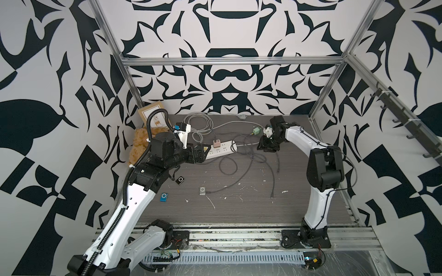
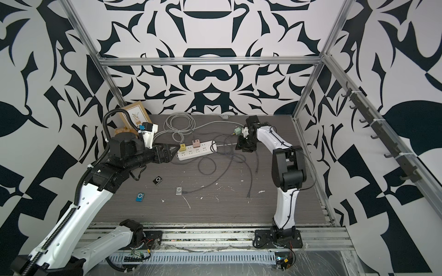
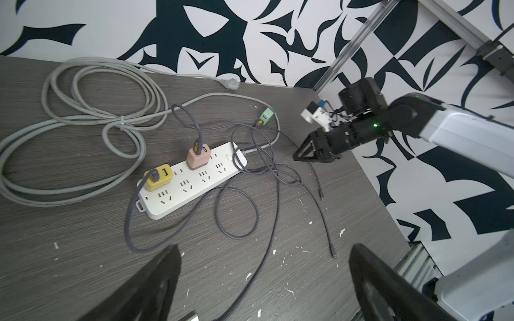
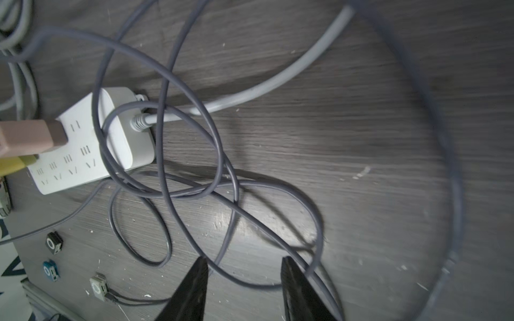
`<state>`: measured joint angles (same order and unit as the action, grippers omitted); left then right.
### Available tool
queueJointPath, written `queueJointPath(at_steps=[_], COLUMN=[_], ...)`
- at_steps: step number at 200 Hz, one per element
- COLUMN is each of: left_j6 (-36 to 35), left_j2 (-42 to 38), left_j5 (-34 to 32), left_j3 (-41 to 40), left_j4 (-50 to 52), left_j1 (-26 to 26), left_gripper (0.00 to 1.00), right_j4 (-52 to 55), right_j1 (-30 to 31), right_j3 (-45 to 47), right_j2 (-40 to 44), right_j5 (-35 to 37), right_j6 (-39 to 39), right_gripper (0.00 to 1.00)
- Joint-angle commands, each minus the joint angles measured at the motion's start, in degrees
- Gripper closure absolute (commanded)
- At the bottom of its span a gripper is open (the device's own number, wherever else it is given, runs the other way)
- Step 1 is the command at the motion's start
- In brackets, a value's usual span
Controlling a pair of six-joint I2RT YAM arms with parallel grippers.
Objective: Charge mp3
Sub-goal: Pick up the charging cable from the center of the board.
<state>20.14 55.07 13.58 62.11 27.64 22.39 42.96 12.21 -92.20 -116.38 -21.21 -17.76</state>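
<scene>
The right gripper hangs half open over the grey charging cables with nothing clamped; one strand runs diagonally beneath it. The left gripper is wide open and empty. The black mp3 lies lower left of centre in both top views, nearer the left arm.

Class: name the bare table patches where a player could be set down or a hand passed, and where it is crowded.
Free: the front strip between the silver player and the front rail; also between the loose cable end and the right arm. Crowded: beside the power strip, where thin cables tangle.
</scene>
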Motion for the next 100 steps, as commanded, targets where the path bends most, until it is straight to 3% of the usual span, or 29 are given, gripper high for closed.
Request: queueJointPath(at_steps=[1,71,100], left_j6=[0.6,0.9,0.8], left_j2=[-1.0,-1.8,-2.4], left_j5=[0.9,-0.7,-1.2], left_j3=[-1.4,-2.6,-2.8], left_j4=[-2.0,-0.9,-0.7], left_j1=[0.2,0.2,0.2], left_gripper=[0.02,0.01,0.01], right_j4=[-3.7,-5.1,-7.5], right_j1=[0.7,0.8,1.0], right_j3=[-4.2,-10.1,-10.2], right_j2=[-0.5,-8.4,-9.8], right_j5=[-4.2,2.2,1.3], right_j6=[1.5,0.6,-0.8], right_gripper=[0.55,0.68,0.69])
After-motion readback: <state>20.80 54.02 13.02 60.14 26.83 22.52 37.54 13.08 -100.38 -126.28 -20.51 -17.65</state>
